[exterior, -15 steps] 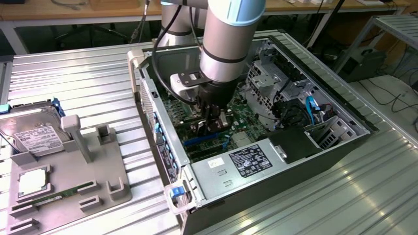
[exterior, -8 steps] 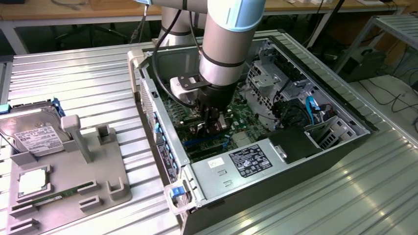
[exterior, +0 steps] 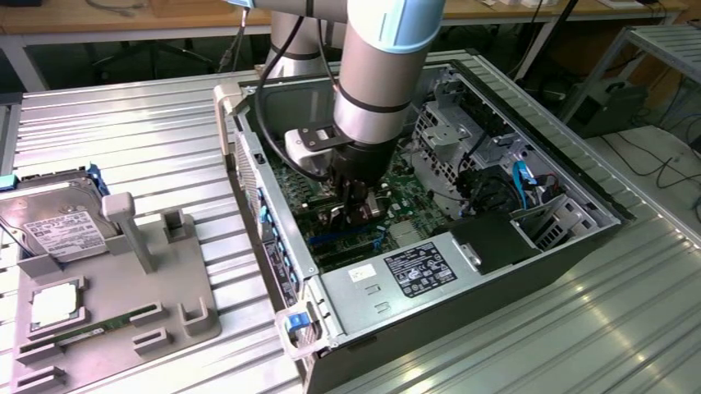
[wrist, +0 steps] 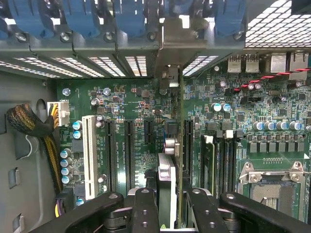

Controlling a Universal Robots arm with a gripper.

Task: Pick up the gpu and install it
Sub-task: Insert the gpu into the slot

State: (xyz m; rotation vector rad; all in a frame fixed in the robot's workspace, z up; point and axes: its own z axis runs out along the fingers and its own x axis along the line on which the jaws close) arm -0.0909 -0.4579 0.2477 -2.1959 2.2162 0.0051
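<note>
Gripper [wrist: 167,208] fingers clenched on gpu [wrist: 181,145], edge-on over motherboard [wrist: 136,121]; label text unreadable.

gpu [wrist: 181,160] edge-on, faces hidden, end effector [wrist: 167,206] cropped

The computer case [exterior: 460,279] is dark grey and black outside, silvery metal inside, with a green motherboard [wrist: 141,121] dotted with tiny silver and blue-topped parts. On that board, 1 expansion slot [wrist: 89,155] is white and the neighbours are black. Blue clips [wrist: 129,17] line the case edge at 12 o'clock in the wrist view. The gpu [wrist: 181,160], seen edge-on, is green with a silvery bracket. The gripper [wrist: 167,204] is black. The arm [exterior: 378,74] is silver-grey with a pale blue band. The table [exterior: 131,131] is ribbed silver; the fixture tray [exterior: 164,304] is grey.
</note>
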